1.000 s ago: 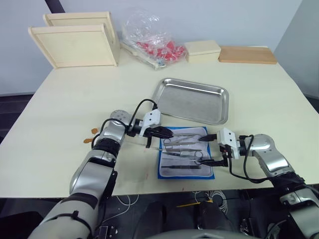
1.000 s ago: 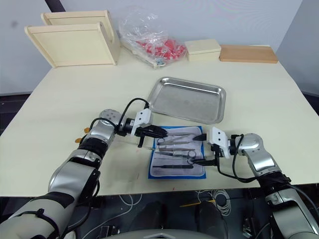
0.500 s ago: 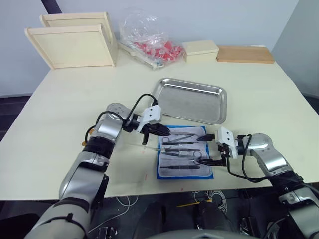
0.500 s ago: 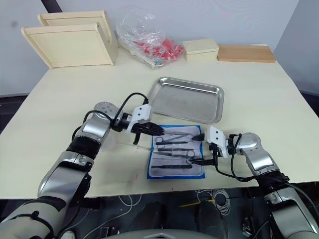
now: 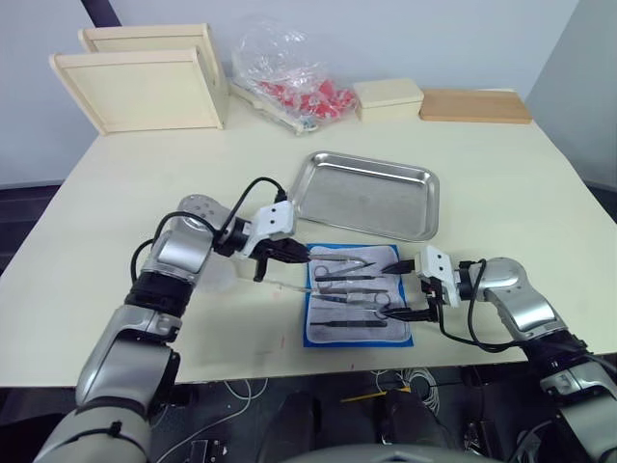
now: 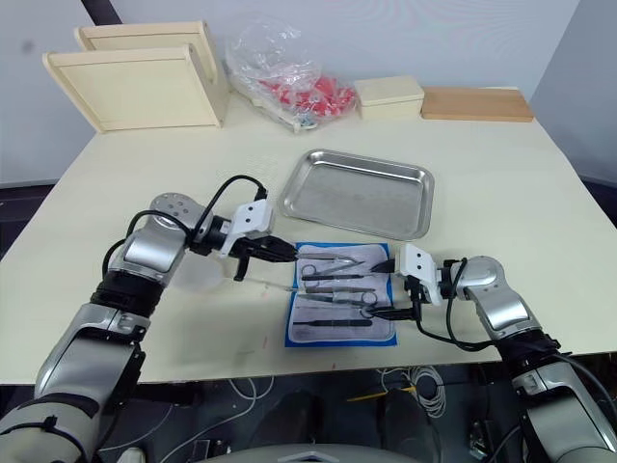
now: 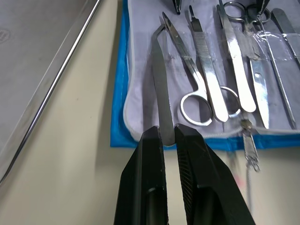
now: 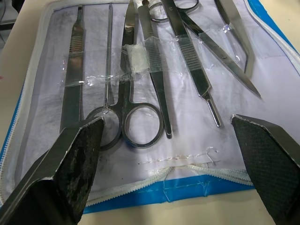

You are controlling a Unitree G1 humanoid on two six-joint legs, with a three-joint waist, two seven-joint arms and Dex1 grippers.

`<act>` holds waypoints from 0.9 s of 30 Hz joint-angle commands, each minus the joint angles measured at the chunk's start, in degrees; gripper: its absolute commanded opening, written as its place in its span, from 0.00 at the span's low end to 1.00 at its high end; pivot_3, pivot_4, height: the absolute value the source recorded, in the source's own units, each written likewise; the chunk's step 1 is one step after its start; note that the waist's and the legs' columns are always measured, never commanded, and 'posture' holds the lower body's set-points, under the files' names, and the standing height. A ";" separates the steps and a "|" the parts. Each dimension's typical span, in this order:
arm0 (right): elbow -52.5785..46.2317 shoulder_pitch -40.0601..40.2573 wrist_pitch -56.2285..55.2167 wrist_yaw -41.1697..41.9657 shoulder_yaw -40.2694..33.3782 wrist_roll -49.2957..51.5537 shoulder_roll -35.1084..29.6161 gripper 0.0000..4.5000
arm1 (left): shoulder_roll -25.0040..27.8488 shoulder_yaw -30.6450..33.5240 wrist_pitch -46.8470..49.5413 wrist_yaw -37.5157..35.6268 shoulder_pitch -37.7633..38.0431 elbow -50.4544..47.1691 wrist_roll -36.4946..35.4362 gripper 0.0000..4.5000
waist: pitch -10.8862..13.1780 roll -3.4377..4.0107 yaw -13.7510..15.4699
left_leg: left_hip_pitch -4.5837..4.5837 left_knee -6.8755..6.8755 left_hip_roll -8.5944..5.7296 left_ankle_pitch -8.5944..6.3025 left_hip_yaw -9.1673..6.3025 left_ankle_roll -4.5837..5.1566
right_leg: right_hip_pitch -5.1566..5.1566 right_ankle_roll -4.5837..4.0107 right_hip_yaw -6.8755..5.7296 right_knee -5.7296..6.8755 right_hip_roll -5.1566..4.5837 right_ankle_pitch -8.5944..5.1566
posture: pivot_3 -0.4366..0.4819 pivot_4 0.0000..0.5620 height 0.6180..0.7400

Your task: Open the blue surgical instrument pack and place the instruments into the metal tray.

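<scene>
Left eye view: pale table [image 5: 116,222].

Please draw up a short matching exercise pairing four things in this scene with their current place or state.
Things:
1. left gripper
2. right gripper
3. metal tray
4. blue surgical instrument pack

Places or states:
A. holds no instruments
B. lies unfolded on the table, instruments on it
C. shut on a thin bent instrument
D. open at the pack's right edge

Pairs: 1-C, 2-D, 3-A, 4-B
</scene>
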 commanded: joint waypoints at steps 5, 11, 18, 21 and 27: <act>4.37 3.94 4.10 -1.50 4.75 -6.21 -0.92 1.00 | 4.44 2.40 4.26 -0.01 1.60 -8.09 -3.36 0.00 | 0.00 0.01 -0.06 | 0.01 -0.01 0.02 0.00 0.01 0.00 | -0.01 0.00 0.01 0.00 0.00 0.00 | 0.48 0.27 1.00; 4.61 3.98 3.89 -1.66 4.82 -6.25 -0.83 1.00 | 8.34 3.59 7.29 0.05 4.11 -13.17 -5.29 0.00 | -0.03 -0.03 -0.01 | 0.02 -0.03 0.08 0.00 0.01 0.00 | 0.00 -0.01 0.02 -0.01 0.00 -0.01 | 0.48 0.27 1.00; 5.52 3.33 3.54 -1.38 5.11 -6.42 -0.49 1.00 | 11.71 5.15 10.63 0.45 5.55 -17.12 -7.71 0.00 | -0.05 -0.05 -0.03 | 0.04 -0.04 0.08 -0.01 0.05 0.00 | -0.01 -0.01 0.05 -0.01 0.00 -0.01 | 0.48 0.27 1.00; 5.83 3.13 3.34 -1.34 5.20 -6.50 -0.43 1.00 | 13.54 5.71 11.88 0.33 6.74 -18.93 -8.84 0.00 | -0.05 -0.04 -0.09 | 0.07 -0.08 0.09 -0.01 0.08 0.00 | -0.01 -0.01 0.08 -0.02 0.00 -0.02 | 0.48 0.27 1.00; 6.21 3.04 2.97 -1.37 5.25 -6.49 -0.18 1.00 | 16.27 7.08 13.72 1.19 7.80 -21.07 -10.50 0.00 | -0.12 -0.16 -0.04 | 0.08 -0.09 0.12 -0.01 0.08 0.00 | -0.01 -0.02 0.07 -0.02 0.00 -0.02 | 0.48 0.27 1.00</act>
